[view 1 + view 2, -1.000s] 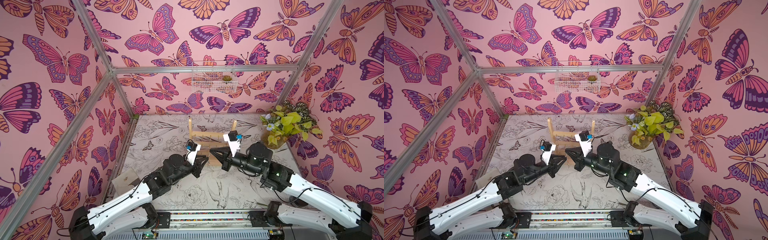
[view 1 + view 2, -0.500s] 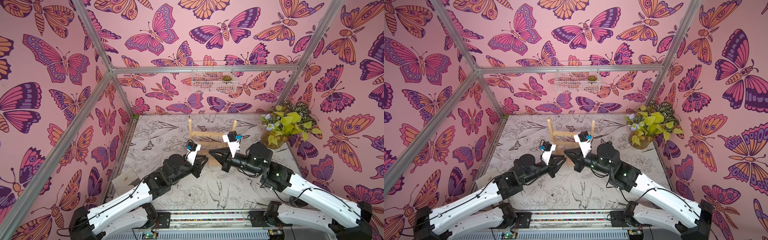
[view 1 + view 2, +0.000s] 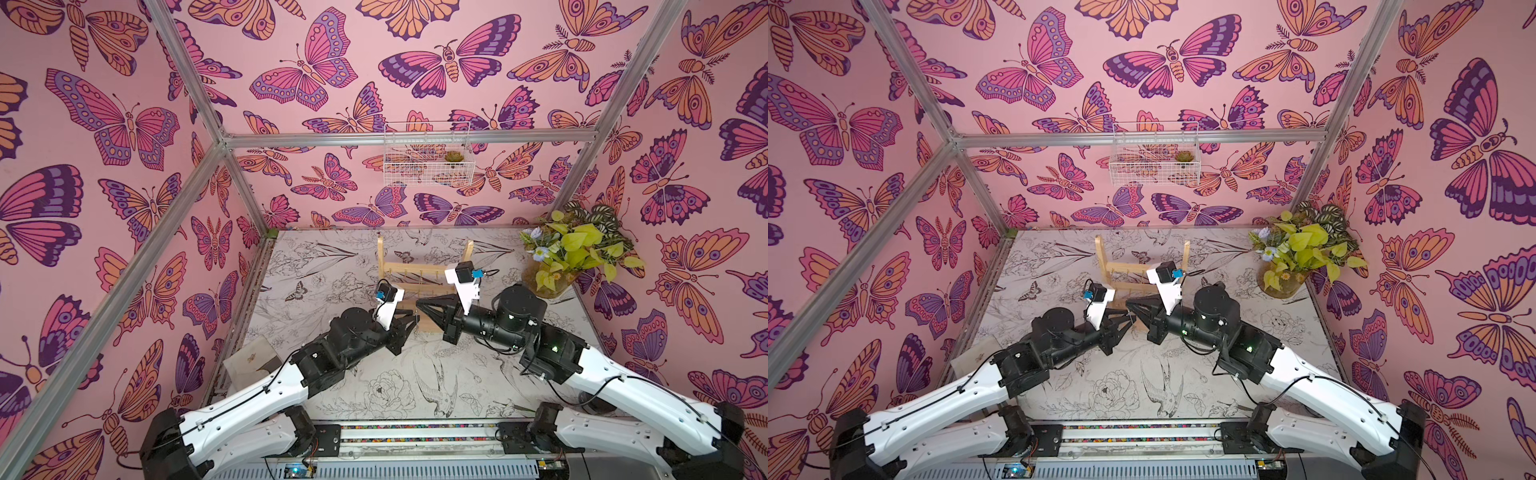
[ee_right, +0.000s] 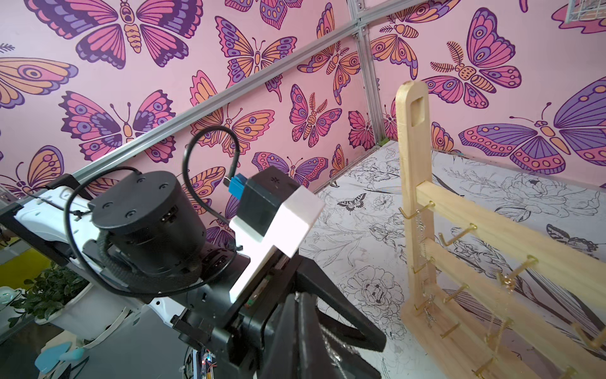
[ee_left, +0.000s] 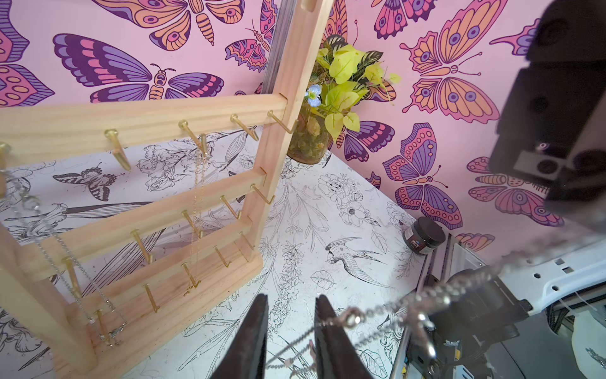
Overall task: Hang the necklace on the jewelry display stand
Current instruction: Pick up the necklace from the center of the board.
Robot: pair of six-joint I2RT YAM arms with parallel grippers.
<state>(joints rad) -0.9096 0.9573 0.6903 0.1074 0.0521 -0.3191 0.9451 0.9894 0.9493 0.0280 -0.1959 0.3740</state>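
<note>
The necklace [image 5: 196,210] was found hung from a hook on the top crossbar of the jewelry display stand [image 5: 141,121], well apart from both grippers. A thread-thin gold chain in 2 strands was noted. The left gripper [image 5: 292,300] was seen slightly spread. The right gripper [image 3: 420,302] was pressed together on a silver chain [image 5: 380,308].

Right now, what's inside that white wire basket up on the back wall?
A small green succulent-like plant sits near one end of the wire basket. Its base is too small to make out, and wallpaper behind masks anything flat.
</note>
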